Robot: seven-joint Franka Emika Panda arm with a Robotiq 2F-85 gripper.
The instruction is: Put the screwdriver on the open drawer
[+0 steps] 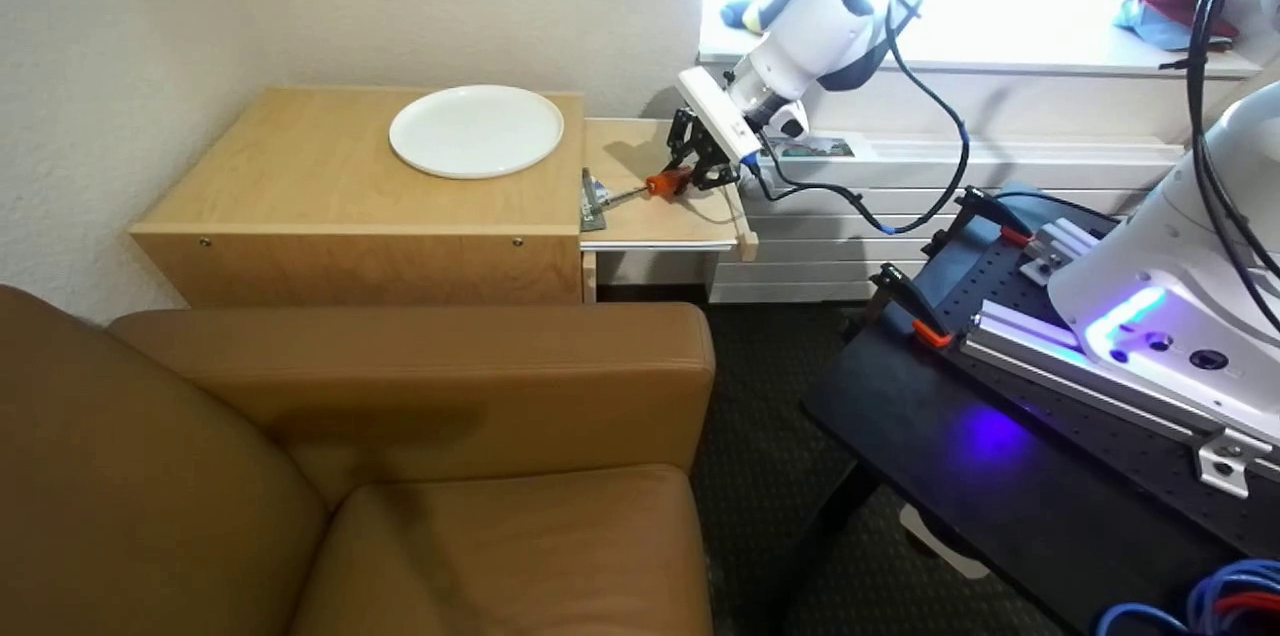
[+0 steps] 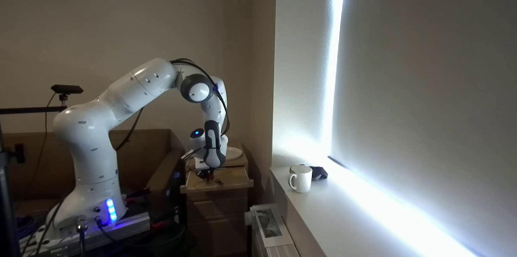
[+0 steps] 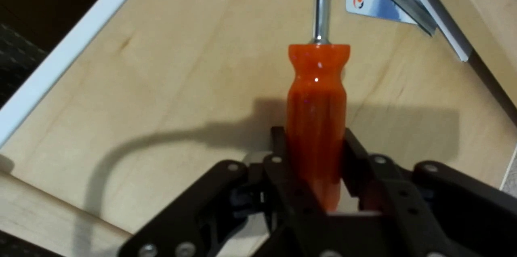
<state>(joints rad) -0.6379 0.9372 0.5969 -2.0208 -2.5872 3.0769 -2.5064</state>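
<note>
Robotiq gripper point(image 3: 314, 140) clasping screwdriver point(image 3: 317, 87) by its handle, presumably for steady release, over open drawer point(image 1: 660, 224); shaft toward edge nearest wooden cabinet point(image 1: 350, 268).

Open drawer point(image 3: 181, 67): shared by all views; seen close in wrist view; in exterior views, downward over sofa point(image 1: 380, 426), distantly past arm point(image 2: 137, 85).

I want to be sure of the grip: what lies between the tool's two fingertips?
The orange-red handle of the screwdriver; the wrist view shows no gap between it and either fingertip of the tool.
</note>
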